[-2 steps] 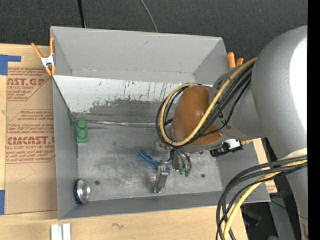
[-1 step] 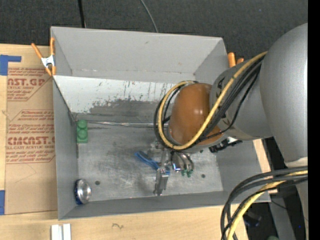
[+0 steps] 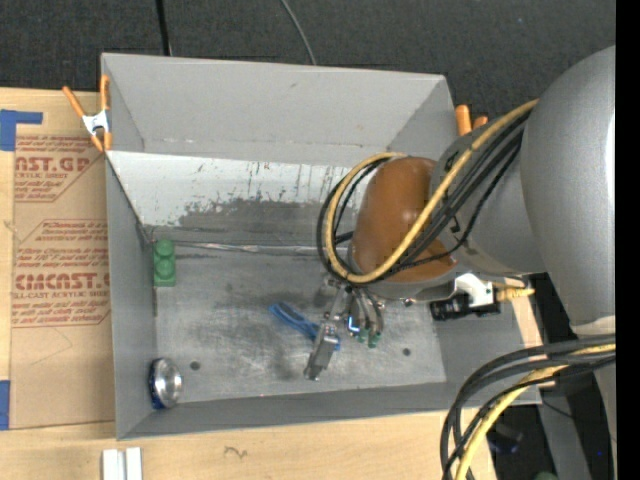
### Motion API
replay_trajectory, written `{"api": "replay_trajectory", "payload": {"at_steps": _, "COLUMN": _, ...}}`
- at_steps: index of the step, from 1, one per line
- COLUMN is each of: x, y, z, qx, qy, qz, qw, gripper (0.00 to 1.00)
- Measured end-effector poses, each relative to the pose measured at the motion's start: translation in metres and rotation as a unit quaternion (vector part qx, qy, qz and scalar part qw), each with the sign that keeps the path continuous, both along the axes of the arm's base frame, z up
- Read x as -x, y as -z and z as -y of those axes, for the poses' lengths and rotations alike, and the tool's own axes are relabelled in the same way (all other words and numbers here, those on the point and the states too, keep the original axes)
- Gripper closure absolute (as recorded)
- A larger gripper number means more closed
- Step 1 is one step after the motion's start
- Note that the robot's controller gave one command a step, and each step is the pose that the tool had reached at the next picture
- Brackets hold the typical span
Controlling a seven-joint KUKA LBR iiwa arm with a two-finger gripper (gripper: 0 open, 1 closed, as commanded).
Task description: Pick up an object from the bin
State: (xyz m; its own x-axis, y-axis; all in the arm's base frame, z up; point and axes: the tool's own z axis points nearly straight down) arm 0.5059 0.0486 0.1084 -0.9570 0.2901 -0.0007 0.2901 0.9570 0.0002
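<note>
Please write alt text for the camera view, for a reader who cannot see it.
A robot arm reaches from the right into a grey metal bin, its end effector low over the floor beside a slim blue object near the middle. A green block lies by the left wall and a round blue and silver thing in the near left corner.

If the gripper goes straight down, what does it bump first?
Probably the bare bin floor, right beside the blue piece. The gripper looks just off it, though depth is unclear.
</note>
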Motion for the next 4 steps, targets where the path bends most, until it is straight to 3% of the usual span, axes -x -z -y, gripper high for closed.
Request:
{"api": "replay_trajectory", "payload": {"at_steps": 1, "x": 0.019, "y": 0.037, "z": -0.018, "qx": -0.001, "qy": 0.05, "qz": 0.0058, "qw": 0.9987, "gripper": 0.0}}
{"api": "replay_trajectory", "payload": {"at_steps": 2, "x": 0.018, "y": 0.036, "z": -0.018, "qx": 0.0, "qy": 0.05, "qz": 0.0027, "qw": 0.9987, "gripper": 0.0}}
{"api": "replay_trajectory", "payload": {"at_steps": 3, "x": 0.018, "y": 0.037, "z": -0.018, "qx": 0.0, "qy": 0.05, "qz": 0.0011, "qw": 0.9988, "gripper": 1.0}}
{"api": "replay_trajectory", "payload": {"at_steps": 4, "x": 0.018, "y": 0.016, "z": -0.018, "qx": -0.001, "qy": 0.049, "qz": 0.0001, "qw": 0.9988, "gripper": 1.0}}
